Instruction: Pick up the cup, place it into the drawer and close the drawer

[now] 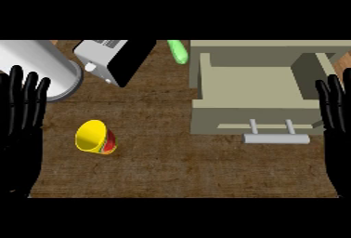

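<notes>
A yellow cup [94, 136] with a red and orange base lies tilted on the wooden counter at the lower left, its mouth facing up and left. The beige drawer [255, 92] stands pulled open at the upper right, with nothing visible inside and a grey bar handle [276, 138] on its front. My left hand [21, 116] rests open at the left edge, fingers up, a short way left of the cup. At the right edge my right hand [336, 121] is open too, fingers up, beside the drawer's right wall.
A grey cylinder [42, 65] lies at the upper left, and a grey and black appliance [113, 58] sits next to it. A green object [179, 51] lies at the back, left of the drawer's cabinet. Bare wooden counter [178, 167] spreads across the middle and front.
</notes>
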You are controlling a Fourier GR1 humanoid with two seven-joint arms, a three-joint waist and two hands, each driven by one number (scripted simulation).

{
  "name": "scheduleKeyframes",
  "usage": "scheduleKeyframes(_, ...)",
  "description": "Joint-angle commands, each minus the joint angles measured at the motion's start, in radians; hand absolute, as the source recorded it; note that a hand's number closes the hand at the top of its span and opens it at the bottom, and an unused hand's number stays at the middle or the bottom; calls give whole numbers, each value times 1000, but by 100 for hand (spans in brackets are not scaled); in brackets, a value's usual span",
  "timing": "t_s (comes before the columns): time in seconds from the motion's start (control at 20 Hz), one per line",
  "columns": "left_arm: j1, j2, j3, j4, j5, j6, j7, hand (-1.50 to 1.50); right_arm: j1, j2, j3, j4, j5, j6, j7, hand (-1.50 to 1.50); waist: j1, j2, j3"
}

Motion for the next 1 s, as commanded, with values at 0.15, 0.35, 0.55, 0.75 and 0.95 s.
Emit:
scheduleKeyframes(0.15,78,102,-31,-16,245,-272,-7,-150,19,-19,-30,1,-1,3,13,-150,-7,-15,-11)
scheduleKeyframes(0.35,131,124,-24,71,482,-392,61,-150,2,-61,22,46,80,26,66,-150,-1,-10,-13)
scheduleKeyframes(0.55,148,229,120,114,692,-489,106,-150,20,-75,15,-29,57,43,122,-150,-7,-14,-12)
scheduleKeyframes(0.75,93,235,132,201,697,-490,147,-150,-13,-110,-70,6,-26,92,129,-150,-10,-14,-10)
scheduleKeyframes(0.95,111,199,158,395,552,-606,-18,-150,-17,-72,-30,101,46,76,14,-150,-8,-13,-11)
